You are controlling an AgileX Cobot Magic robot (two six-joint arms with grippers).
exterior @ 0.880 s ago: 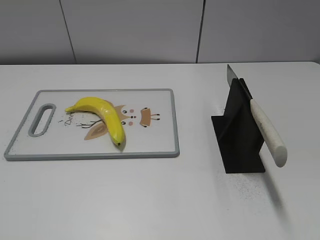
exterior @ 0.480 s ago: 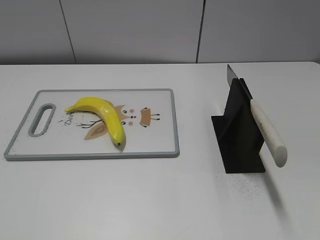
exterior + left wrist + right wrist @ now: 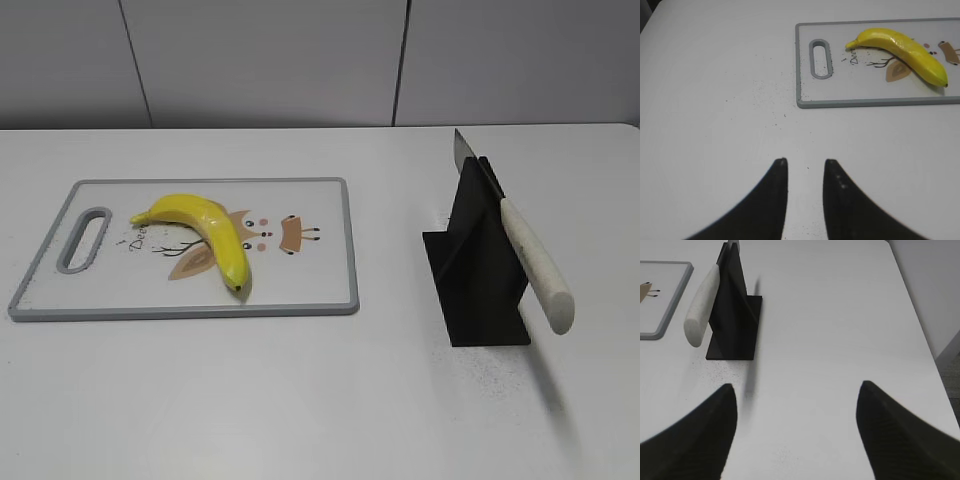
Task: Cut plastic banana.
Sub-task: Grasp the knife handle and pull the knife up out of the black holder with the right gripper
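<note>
— Banana [image 3: 203,232] lies whole on the cutting board [image 3: 330,300], knife [image 3: 520,240] parked in its black stand [image 3: 480,290]. Risks?

— Right gripper [image 3: 792,427] gapes wide, empty; a sloppy handle grab could topple that stand. Left gripper [image 3: 805,175], narrowly parted, holds nothing.

— Obstructions?

— None between; the stand sits well apart from the board.

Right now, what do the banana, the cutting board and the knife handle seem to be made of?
Banana: likely plastic, glossy yellow with sharp highlights. Cutting board: seemingly plastic, matte white with a grey rim. Knife handle: off-white, speckled, matte; material unclear, perhaps plastic.
</note>
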